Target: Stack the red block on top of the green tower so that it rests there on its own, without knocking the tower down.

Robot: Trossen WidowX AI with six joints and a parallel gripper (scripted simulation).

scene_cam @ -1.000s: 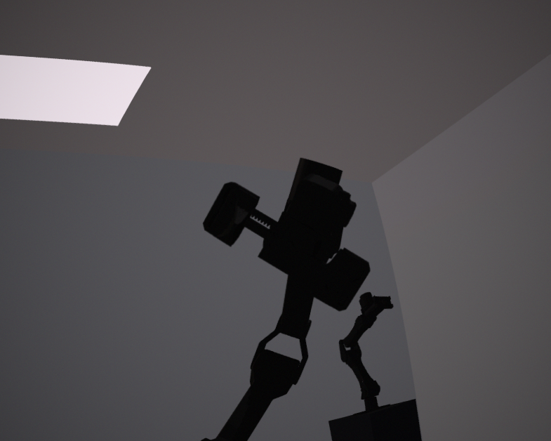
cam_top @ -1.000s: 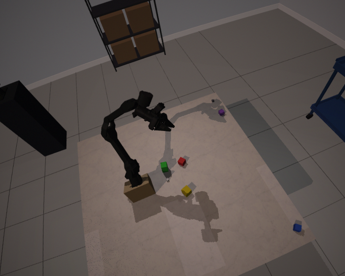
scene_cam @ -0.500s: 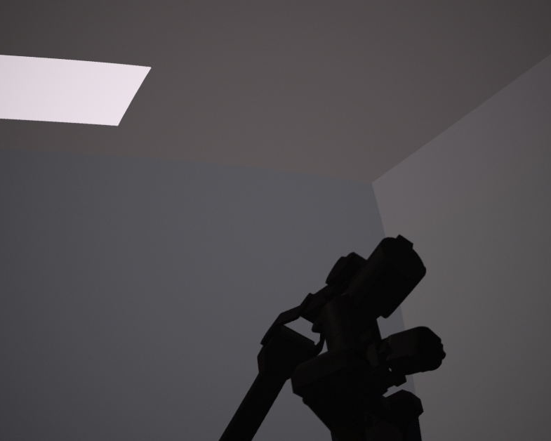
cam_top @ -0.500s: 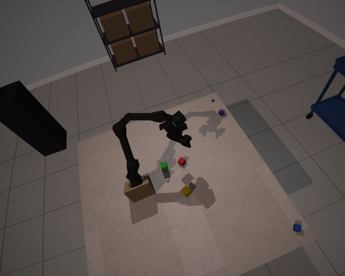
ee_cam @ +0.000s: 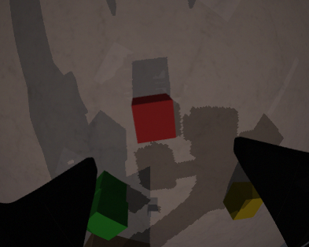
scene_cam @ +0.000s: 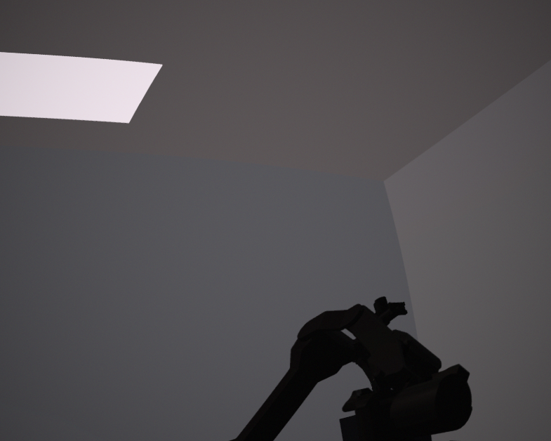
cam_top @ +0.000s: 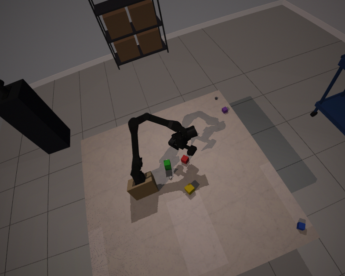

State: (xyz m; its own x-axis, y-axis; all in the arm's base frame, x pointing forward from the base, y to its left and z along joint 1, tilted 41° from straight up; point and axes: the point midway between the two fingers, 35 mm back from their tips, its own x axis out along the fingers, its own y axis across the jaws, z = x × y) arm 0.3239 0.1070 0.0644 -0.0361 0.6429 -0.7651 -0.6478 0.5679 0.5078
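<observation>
Above the pale table (cam_top: 232,190) we see our hand (cam_top: 187,147) hanging spread wide with nothing in it, its two dark fingers pointing down at the blocks. From the top view the arm (cam_top: 134,148) rises from a tan base box (cam_top: 142,186), bends over at the elbow and reaches out past the green tower.

We find the red block (cam_top: 184,159) sitting on the table just below the hand, apart from the fingers. In the wrist view the red block (ee_cam: 153,117) lies a little above the middle of the picture, in the gap between the two fingers but farther off than their tips. The green tower (cam_top: 167,164) stands upright near the red block, between it and the base box; in the wrist view the green tower (ee_cam: 109,206) shows beside the left finger, partly hidden by it.

We also see a yellow block (cam_top: 189,188) near these two, on the side away from the hand, and in the wrist view the same yellow block (ee_cam: 242,201) sits by the right finger. A purple block (cam_top: 224,109) rests near the far edge of the table, and a blue block (cam_top: 300,226) lies well apart near another corner.

From the exterior view we make out only the dark arm (scene_cam: 375,370) against a grey wall; the blocks are out of sight there.
</observation>
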